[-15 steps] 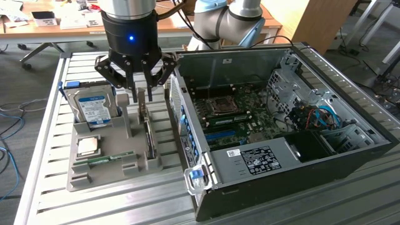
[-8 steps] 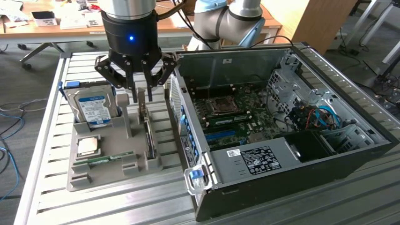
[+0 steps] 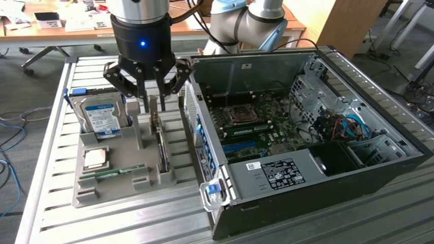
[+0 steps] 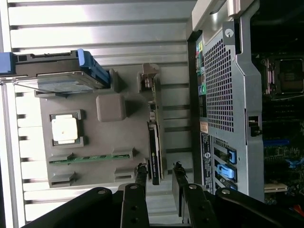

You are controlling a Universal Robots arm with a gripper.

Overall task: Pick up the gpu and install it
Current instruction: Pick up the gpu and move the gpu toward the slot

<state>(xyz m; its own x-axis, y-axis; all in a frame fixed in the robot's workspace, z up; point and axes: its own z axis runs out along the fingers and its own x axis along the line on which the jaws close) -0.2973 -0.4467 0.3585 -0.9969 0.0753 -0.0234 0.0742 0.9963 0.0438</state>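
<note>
The gpu point(image 3: 161, 150) stands on its edge in a slot of the grey holder point(image 3: 115, 190), a thin dark card with its silver bracket at the far end. My gripper point(image 3: 154, 108) hangs above the card's nearer part, pointing straight down. In the wrist view the gpu point(image 4: 153, 142) shows edge-on, and its near end lies between the two fingers of my gripper point(image 4: 159, 172). The fingers point(image 4: 141, 173) stand apart with a gap on either side of the card. The gripper is open and holds nothing.
The holder also carries a hard drive with a blue-white label point(image 3: 101, 114), a square silver processor point(image 3: 95, 158) and a green memory stick point(image 3: 119, 172). An open computer case point(image 3: 305, 127) with its motherboard point(image 3: 251, 132) exposed lies right beside the holder, on the exterior view's right.
</note>
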